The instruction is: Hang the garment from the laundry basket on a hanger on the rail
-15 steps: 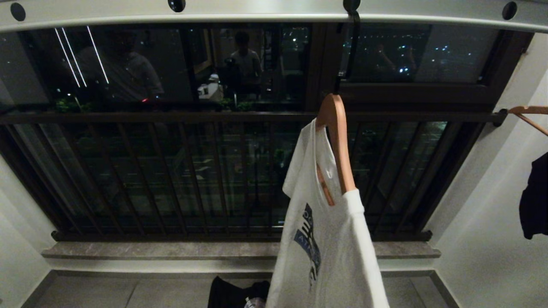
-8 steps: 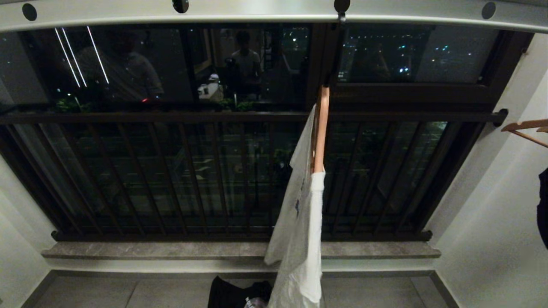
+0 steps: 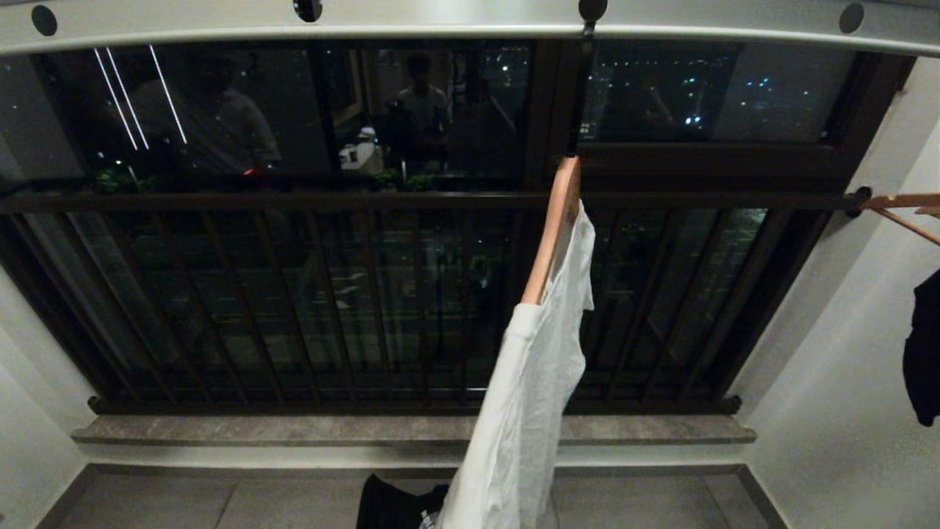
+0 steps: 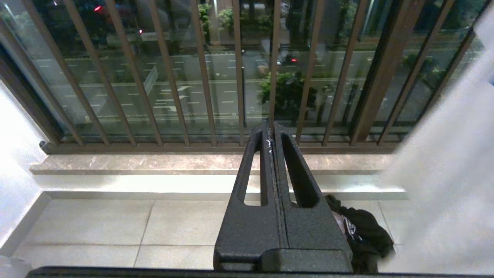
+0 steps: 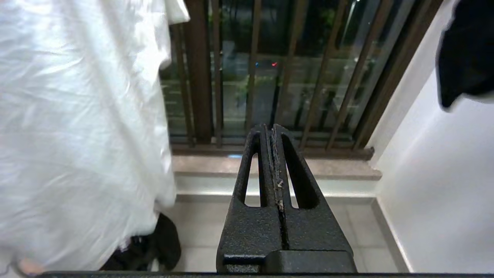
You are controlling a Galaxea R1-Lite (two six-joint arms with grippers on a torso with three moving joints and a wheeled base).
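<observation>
A night-dark balcony window with a dark brown barred balustrade (image 3: pixel 294 294) fills the background, and across twelve o'clock runs the long pale grey rail (image 3: pixel 455 22) with round dark holes, from which the white cotton T-shirt (image 3: pixel 529 397) hangs on a tan wooden hanger (image 3: pixel 552 228), edge-on, just right of centre. At six o'clock a dark heap of clothing (image 3: pixel 393 503) lies on the pale tiled floor (image 3: pixel 183 503), and at three o'clock a dark garment (image 3: pixel 924 345) hangs under a second wooden hanger (image 3: pixel 899 202) by the white wall. The black left gripper (image 4: pixel 272 133) and black right gripper (image 5: pixel 270 133) each point toward the balustrade with jaws pressed together on nothing, the T-shirt just beside both.
</observation>
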